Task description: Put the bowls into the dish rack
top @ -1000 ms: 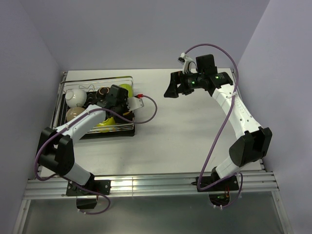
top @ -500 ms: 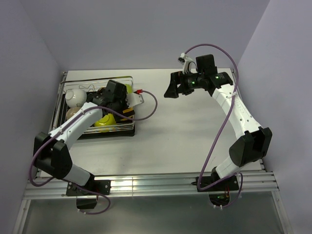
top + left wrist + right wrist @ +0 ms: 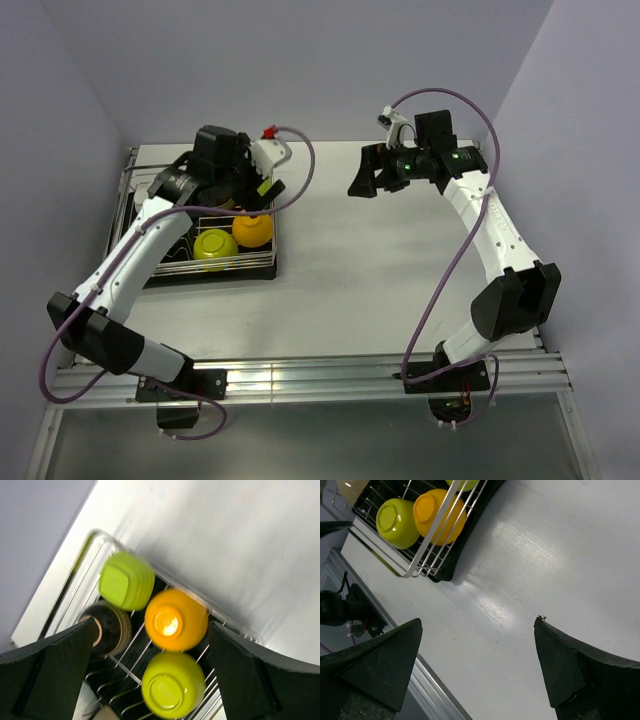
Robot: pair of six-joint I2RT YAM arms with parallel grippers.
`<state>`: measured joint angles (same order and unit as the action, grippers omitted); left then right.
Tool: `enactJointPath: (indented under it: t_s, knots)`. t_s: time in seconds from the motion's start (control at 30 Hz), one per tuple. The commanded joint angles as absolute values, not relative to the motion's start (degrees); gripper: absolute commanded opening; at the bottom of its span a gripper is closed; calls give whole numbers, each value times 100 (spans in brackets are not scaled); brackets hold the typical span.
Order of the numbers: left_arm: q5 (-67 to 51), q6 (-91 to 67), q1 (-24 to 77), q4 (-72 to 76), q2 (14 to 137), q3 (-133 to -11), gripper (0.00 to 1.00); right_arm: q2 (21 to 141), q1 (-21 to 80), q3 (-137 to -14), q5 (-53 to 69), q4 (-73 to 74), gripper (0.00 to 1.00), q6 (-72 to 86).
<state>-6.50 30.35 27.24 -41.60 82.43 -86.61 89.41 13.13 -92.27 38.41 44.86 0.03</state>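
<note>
Left gripper (image 3: pixel 152 626) fingers wide apart over chrome wire dish rack (image 3: pixel 470 532). I see the orange round bowl (image 3: pixel 175 620) and lime round bowl (image 3: pixel 172 690) upturned inside, dark bowl (image 3: pixel 112 627) half behind a finger. Right gripper (image 3: pixel 477 621) also spread wide, nothing between.

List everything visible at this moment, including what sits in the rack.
Chrome wire dish rack on black drip tray: one, far left of the table.
Orange round bowl: one, upside down, right side of the rack.
Lime round bowl: one, upside down, beside the orange bowl.
Dark round bowl: one, black and brownish, in the rack.
Lime-green squarish ribbed container: one, in the rack's far corner, next to the dark bowl.
Pale bowl: at least one, cream, in the rack, mostly out of frame.
Table: one, white.
Arms: two, white and black with purple cables, bases at the near edge.
Left gripper: open, empty, above the rack.
Right gripper: open, empty, above the table right of the rack.
</note>
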Motion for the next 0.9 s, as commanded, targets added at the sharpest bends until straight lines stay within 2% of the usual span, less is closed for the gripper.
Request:
enactJointPath:
  t_s: [0.0,0.1,0.33,0.57,0.87]
  knots:
    - [-1264,1637,2742,-4288,8637,-9622,100,8649,1082,-9308,3736,4509,100,-167]
    - [-1581,1039,2733,-4343,8911,-10344,99,8491,871,-9071,3535,4465,100,-158]
    - [-1608,88,2725,-4052,9535,-10766,100,8183,414,-8350,3016,4228,100,-88]
    - [-1933,-641,2610,-3911,9800,-10468,100,8034,308,-7885,2654,4201,100,-141]
    - [-1810,-686,2584,-3761,9510,-10046,100,7910,308,-7919,2716,4342,100,-220]
